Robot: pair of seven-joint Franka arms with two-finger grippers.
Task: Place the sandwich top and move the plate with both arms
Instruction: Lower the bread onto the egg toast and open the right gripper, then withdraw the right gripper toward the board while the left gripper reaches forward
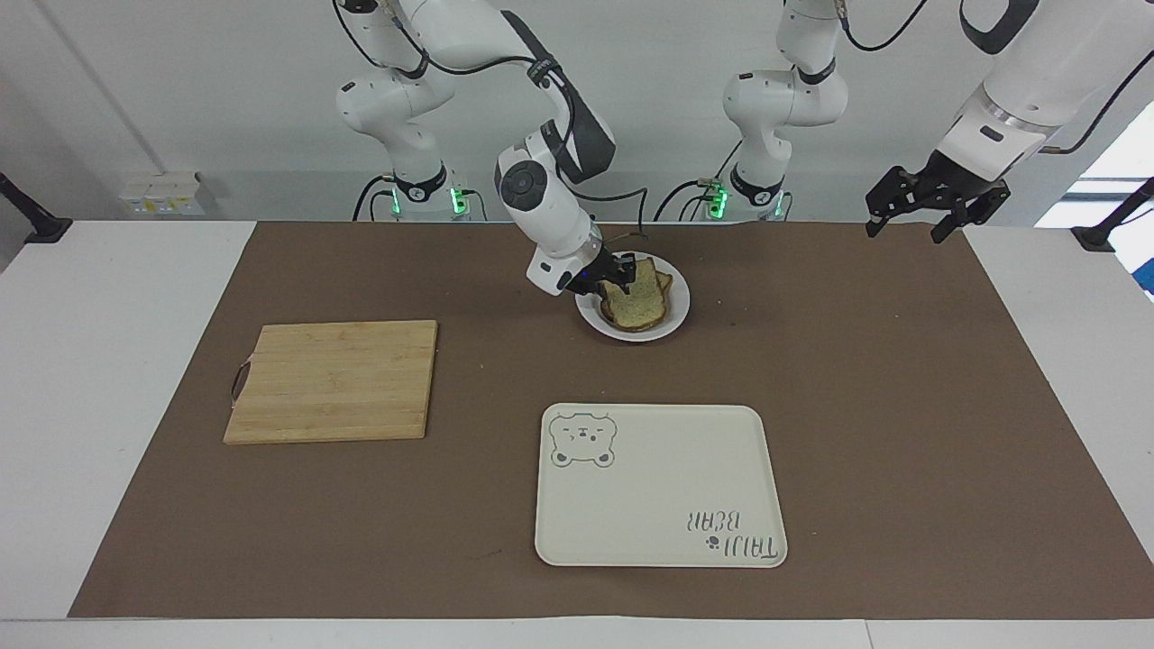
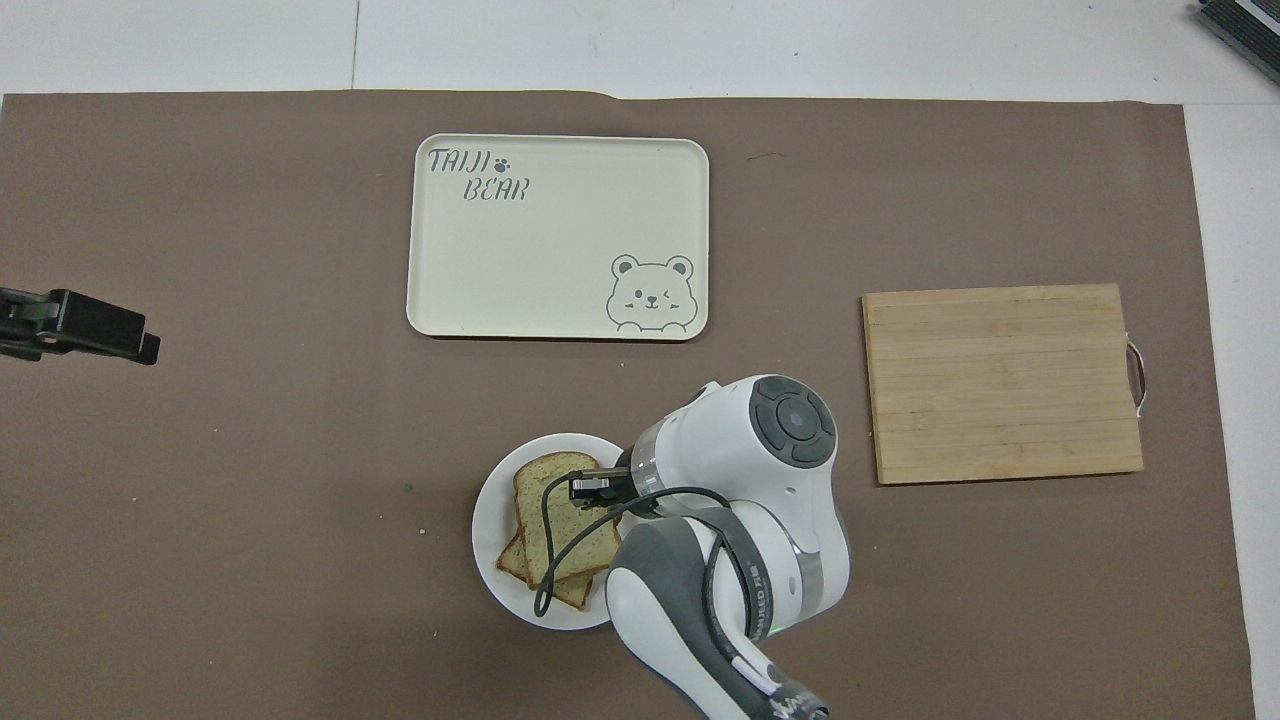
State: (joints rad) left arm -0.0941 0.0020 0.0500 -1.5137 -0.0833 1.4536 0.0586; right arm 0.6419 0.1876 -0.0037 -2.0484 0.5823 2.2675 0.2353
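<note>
The sandwich top (image 1: 644, 299) (image 2: 553, 512), a tan speckled slice, lies on another slice (image 2: 512, 566) on the white plate (image 1: 679, 314) (image 2: 489, 520), close to the robots. My right gripper (image 1: 615, 276) (image 2: 592, 488) sits low at the top slice's edge, on the side toward the right arm's end of the table, and its wrist hides part of the plate from above. It is opening to let go of the slice. My left gripper (image 1: 936, 205) (image 2: 80, 328) waits open and empty, raised over the mat's edge at the left arm's end.
A cream tray with a bear drawing (image 1: 658, 487) (image 2: 557, 237) lies farther from the robots than the plate. A wooden cutting board (image 1: 332, 380) (image 2: 1000, 382) lies toward the right arm's end. A brown mat (image 1: 902, 406) covers the table.
</note>
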